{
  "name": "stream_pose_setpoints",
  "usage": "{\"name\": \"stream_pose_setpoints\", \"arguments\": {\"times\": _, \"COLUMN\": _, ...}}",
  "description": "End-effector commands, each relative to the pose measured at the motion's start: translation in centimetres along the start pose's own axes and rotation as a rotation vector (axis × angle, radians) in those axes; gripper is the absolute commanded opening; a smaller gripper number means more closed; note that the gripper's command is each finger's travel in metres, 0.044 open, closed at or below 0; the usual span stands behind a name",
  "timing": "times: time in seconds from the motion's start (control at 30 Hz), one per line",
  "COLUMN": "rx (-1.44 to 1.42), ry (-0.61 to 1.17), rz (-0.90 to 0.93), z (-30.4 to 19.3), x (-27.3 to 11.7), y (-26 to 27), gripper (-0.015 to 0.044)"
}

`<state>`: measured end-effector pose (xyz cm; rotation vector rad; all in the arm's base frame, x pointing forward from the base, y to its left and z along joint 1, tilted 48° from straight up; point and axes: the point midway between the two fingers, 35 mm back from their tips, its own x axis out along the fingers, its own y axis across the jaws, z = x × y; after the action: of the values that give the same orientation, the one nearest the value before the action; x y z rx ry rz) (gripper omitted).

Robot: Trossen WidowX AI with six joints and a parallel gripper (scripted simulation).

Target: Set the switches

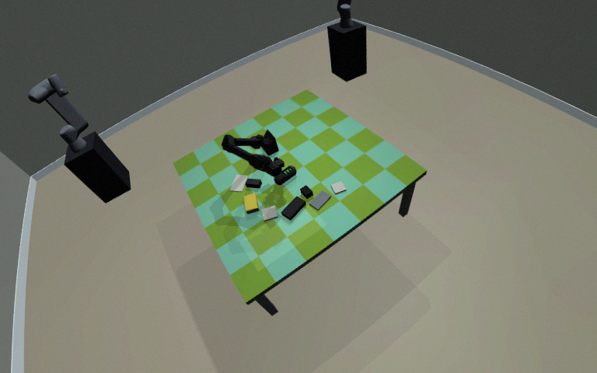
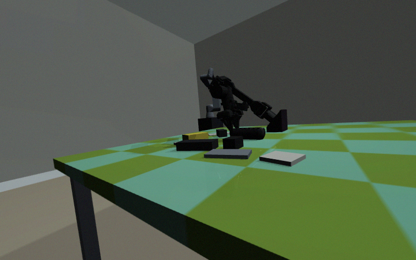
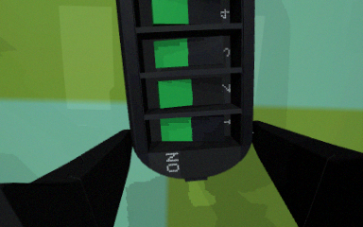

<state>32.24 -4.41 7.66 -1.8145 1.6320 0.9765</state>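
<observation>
The dark grey controller unit (image 1: 288, 172) (image 2: 251, 133) (image 3: 189, 162) lies flat on its base on the checkered bench, switches up. In the wrist view, switches 1 to 4 show, with green ends on the left beside the ON mark and dark ends on the right; the rest are cut off at the top. Which ends are pressed down I cannot tell. My gripper (image 1: 279, 176) (image 2: 234, 128) (image 3: 191, 132) is shut on the unit near its switch 1 end, a fingertip against each long side. The underside label is hidden.
Towards the front lie a yellow block (image 1: 250, 202) (image 2: 196, 136), a long black block (image 1: 293, 208) (image 2: 197, 144), a small black block (image 1: 306, 191) (image 2: 233, 142), a grey plate (image 1: 320, 200) (image 2: 228, 154) and a white tile (image 1: 338, 187) (image 2: 282, 156). Another black block (image 1: 253, 183) lies left.
</observation>
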Motion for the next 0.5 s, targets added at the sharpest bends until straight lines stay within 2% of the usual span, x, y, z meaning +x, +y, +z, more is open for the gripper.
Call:
{"name": "stream_pose_setpoints", "arguments": {"times": 0.0, "rx": -0.003, "ry": 0.002, "rz": -0.004, "z": 0.35, "x": -0.40, "y": -0.10, "gripper": 0.0336}}
{"name": "stream_pose_setpoints", "arguments": {"times": 0.47, "rx": -0.003, "ry": 0.023, "rz": -0.004, "z": 0.94, "x": -1.18, "y": -0.10, "gripper": 0.0336}}
